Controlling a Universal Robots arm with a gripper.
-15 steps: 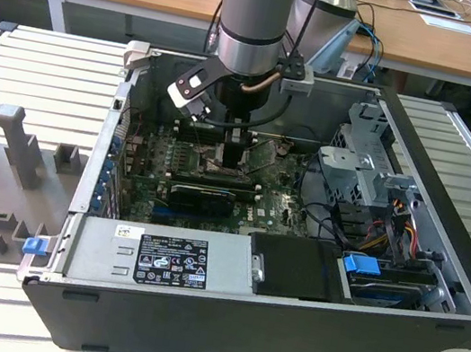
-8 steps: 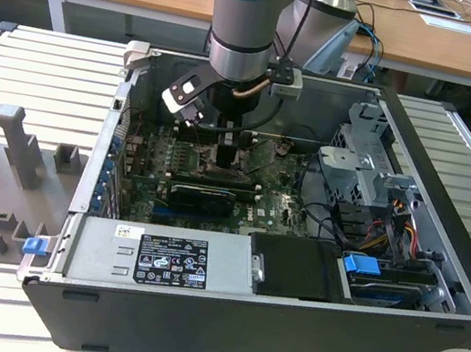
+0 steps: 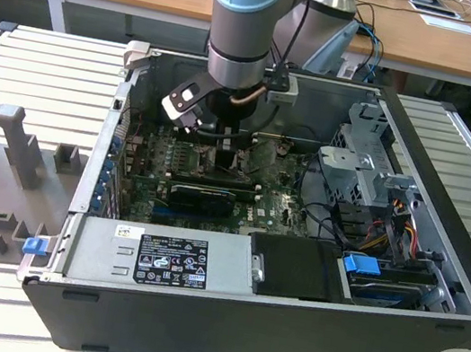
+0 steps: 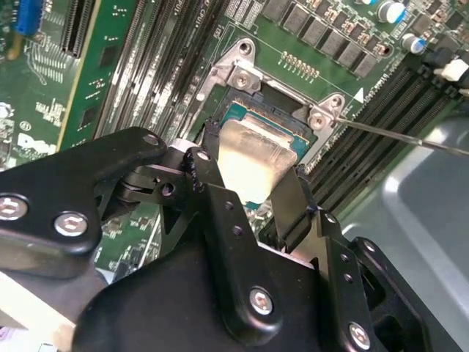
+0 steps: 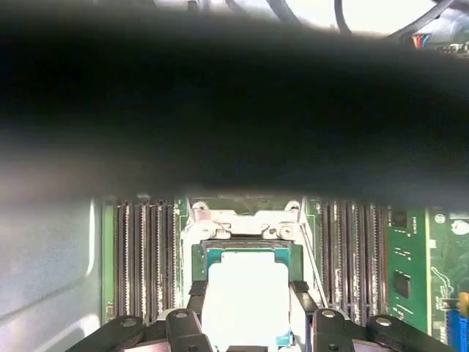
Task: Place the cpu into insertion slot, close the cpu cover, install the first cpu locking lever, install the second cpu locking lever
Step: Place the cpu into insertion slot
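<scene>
Inside the computer case (image 3: 281, 330), my gripper (image 4: 249, 180) is clenched on the cpu (image 4: 245, 150), fingers against two opposite edges, right at the insertion slot (image 4: 239, 73). I cannot tell whether the chip is seated. A dark shape (image 5: 234, 103) blocks much of the first wrist view; in the exterior view the arm (image 3: 242, 22) hides the slot.

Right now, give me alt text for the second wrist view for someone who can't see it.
The gripper clamps the cpu, a silvery square chip, between two black fingers at the insertion slot. Long black memory slots run along both sides on the green motherboard.
</scene>
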